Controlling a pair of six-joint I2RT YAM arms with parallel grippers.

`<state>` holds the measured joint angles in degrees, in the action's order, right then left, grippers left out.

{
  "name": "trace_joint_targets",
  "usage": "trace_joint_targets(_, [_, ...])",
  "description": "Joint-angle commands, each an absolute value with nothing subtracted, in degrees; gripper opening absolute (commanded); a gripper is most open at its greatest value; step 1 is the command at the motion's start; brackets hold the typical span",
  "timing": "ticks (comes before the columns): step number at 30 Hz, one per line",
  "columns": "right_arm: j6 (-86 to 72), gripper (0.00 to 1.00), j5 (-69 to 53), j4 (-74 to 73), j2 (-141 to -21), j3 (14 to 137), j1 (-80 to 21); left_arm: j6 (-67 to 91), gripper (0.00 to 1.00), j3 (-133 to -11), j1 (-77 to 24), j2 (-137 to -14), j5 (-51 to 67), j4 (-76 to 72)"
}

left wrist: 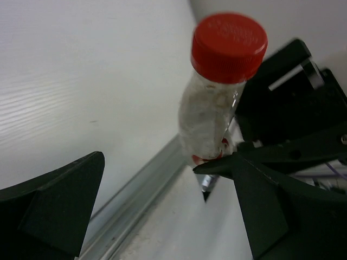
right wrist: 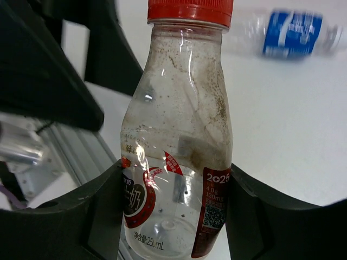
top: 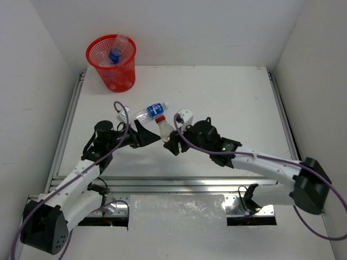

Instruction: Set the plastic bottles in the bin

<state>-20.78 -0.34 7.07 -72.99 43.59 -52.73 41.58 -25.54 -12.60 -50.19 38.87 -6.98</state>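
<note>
The red-capped, brownish-tinted bottle (right wrist: 179, 146) is clamped near its base between the fingers of my right gripper (right wrist: 174, 211). In the top view the right gripper (top: 172, 138) holds this bottle (top: 164, 129) over the middle of the table. My left gripper (top: 147, 135) is open just left of it; in the left wrist view (left wrist: 157, 184) the bottle (left wrist: 214, 108) stands beyond the right fingertip, not between the jaws. A blue-labelled bottle (top: 153, 110) lies on the table behind it and also shows in the right wrist view (right wrist: 293, 33). The red mesh bin (top: 120, 73) stands at the far left with bottles (top: 116, 53) inside.
White walls close in the table on the left, back and right. A metal rail (top: 162, 181) runs along the near edge and another (top: 68, 122) along the left side. Purple cables (top: 122, 116) loop over both arms.
</note>
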Motion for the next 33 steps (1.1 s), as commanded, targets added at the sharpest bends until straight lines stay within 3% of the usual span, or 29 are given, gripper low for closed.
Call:
trace_joint_targets(1, [-19.25,0.13,-3.17,14.51,-67.95,41.49,-52.82,45.44,1.0,-29.88,-17.57,-50.18,40.88,-23.2])
trace_joint_targets(8, [-18.46,0.14,-4.65,13.8,-62.49,40.87,-52.82,48.24,0.98,-32.87,-23.01,-55.71,38.58,-30.48])
trace_joint_targets(12, [-18.19,0.15,-6.76,13.54,-62.31,42.36,-53.0,48.43,0.91,-34.98,-26.8,-59.23,37.36,-31.99])
trace_joint_targets(15, [-17.84,0.16,-8.52,14.23,-62.58,42.71,-53.0,47.38,0.77,-37.43,-28.56,-61.69,35.34,-31.03])
trace_joint_targets(16, [-17.75,0.19,-8.79,14.67,-62.32,42.37,-53.0,46.76,0.46,-38.22,-28.65,-62.4,35.16,-30.68])
trace_joint_targets(18, [-17.75,0.29,-7.74,15.03,-61.44,41.14,-53.0,45.62,0.11,-41.38,-28.65,-63.8,33.93,-27.0])
trace_joint_targets(19, [-18.19,0.58,-5.82,15.12,-60.04,39.39,-53.0,43.44,0.0,-44.35,-28.65,-64.24,30.97,-21.67])
trace_joint_targets(20, [-18.45,0.93,-4.06,15.2,-58.99,38.42,-53.0,42.2,0.0,-46.12,-28.65,-64.34,28.33,-18.75])
trace_joint_targets(21, [-18.81,0.99,-1.95,14.51,-57.84,37.54,-52.82,40.8,0.0,-48.06,-28.57,-64.42,24.99,-14.89])
trace_joint_targets(22, [-19.85,0.99,0.59,13.2,-56.88,36.92,-52.91,37.74,0.0,-50.69,-28.3,-64.68,20.26,-10.24])
trace_joint_targets(24, [-22.22,0.99,10.86,4.72,-54.32,36.83,-52.91,34.65,0.0,-63.74,-27.16,-67.22,-3.39,5.65])
trace_joint_targets(26, [-25.65,0.99,23.38,-6.25,-52.39,37.26,-52.74,32.79,0.0,-70.45,-23.39,-72.23,-12.09,15.44])
trace_joint_targets(33, [-30.67,0.99,24.35,-13.97,-42.99,30.59,-52.65,30.94,0.0,-102.18,-4.23,-94.72,-20.21,25.93])
